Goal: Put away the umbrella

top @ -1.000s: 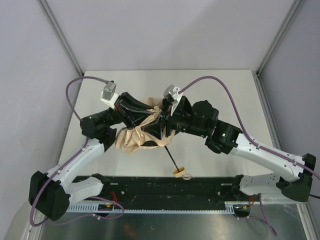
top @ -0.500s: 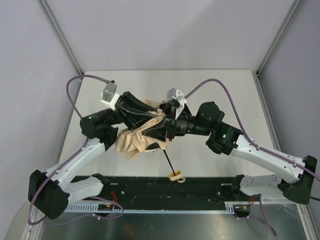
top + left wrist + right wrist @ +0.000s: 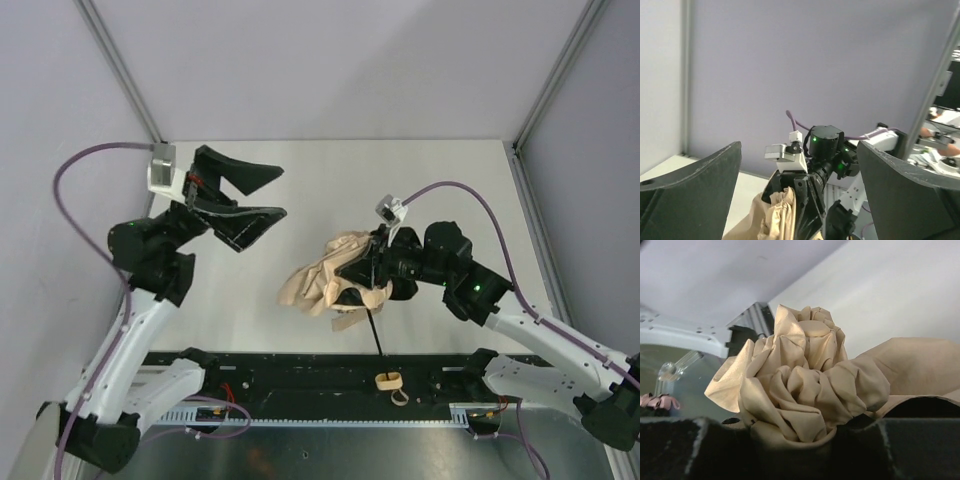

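**A:** What's on the left?

**B:** The left gripper [image 3: 283,191] hangs raised above the far-left part of the white table [image 3: 420,170]. Its two black fingers are spread wide with nothing between them, well apart from the umbrella.

**A:** And where is the umbrella?

**B:** The compact umbrella with the tan-beige fabric canopy [image 3: 312,285] is near the middle of the table, toward the near side, its canopy crumpled into a loose bunch. Its thin black shaft [image 3: 375,338] runs from the bunch toward the near edge. The small pale tan knob handle [image 3: 386,380] with its loop strap lies over the black rail [image 3: 280,372] there.

**A:** And on the right?

**B:** The right gripper [image 3: 350,283] is at the right side of the bunch, its fingers closed on the gathered fabric. In the right wrist view the folds swell up just above the dark fingers
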You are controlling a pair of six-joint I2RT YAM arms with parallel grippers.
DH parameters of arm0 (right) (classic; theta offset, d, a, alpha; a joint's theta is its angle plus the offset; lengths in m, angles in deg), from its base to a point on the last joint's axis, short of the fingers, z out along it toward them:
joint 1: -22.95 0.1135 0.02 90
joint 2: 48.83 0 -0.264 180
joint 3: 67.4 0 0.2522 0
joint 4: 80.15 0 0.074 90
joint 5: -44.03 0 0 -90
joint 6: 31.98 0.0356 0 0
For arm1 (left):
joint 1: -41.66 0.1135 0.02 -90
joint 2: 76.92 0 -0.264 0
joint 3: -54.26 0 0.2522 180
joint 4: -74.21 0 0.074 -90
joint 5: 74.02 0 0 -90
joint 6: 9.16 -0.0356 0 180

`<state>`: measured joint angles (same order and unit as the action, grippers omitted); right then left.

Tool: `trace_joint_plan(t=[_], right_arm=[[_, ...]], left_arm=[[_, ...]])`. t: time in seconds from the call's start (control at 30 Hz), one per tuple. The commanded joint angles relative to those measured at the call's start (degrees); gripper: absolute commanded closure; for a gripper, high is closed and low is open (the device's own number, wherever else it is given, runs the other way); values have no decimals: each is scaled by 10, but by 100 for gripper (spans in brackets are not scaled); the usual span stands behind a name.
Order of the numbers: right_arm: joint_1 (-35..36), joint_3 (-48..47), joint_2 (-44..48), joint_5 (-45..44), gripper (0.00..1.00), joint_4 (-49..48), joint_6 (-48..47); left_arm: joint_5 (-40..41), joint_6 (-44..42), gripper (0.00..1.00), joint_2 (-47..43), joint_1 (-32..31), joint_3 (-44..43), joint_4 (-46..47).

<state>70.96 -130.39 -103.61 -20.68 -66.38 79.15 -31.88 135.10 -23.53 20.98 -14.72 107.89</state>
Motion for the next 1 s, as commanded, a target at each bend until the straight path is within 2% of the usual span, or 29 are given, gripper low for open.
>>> trace_joint_plan(t=[0.0,0.07,0.17,0.3,0.37,0.43,0.5,0.57,0.6,0.67,0.77,0.8,0.9,0.97], right_arm=[[-51,-8,43,-50,100,-4,35],[-70,-12,42,-60,100,-3,44],[-86,-19,42,-54,100,11,48],[-93,-33,60,-17,100,8,62],[-94,-48,62,13,100,22,67],[-99,-62,75,33,100,41,71],[-116,-69,96,56,100,49,85],[-151,-76,102,109,100,42,114],[-175,-78,102,146,100,29,136],[-215,-80,100,215,100,-5,178],[-273,-81,90,281,100,-53,222],[-294,-84,83,299,100,-66,232],[-354,-97,47,330,100,-89,242],[-372,-109,18,331,100,-96,234]], left_arm=[[72,-212,1,-19,-19,-58,-350],[135,-275,3,-11,-81,-67,-427],[211,-327,6,8,-177,-59,-477],[273,-351,14,43,-245,-34,-516],[268,-350,26,71,-261,-28,-522],[279,-353,52,98,-266,-29,-561],[267,-363,68,108,-266,-18,-582],[263,-370,88,101,-266,5,-590],[282,-375,94,95,-266,12,-603],[333,-389,99,85,-256,23,-637],[367,-401,98,63,-235,31,-672],[376,-402,93,51,-227,32,-681],[397,-407,59,11,-199,31,-696],[397,-410,41,-18,-175,23,-702]])
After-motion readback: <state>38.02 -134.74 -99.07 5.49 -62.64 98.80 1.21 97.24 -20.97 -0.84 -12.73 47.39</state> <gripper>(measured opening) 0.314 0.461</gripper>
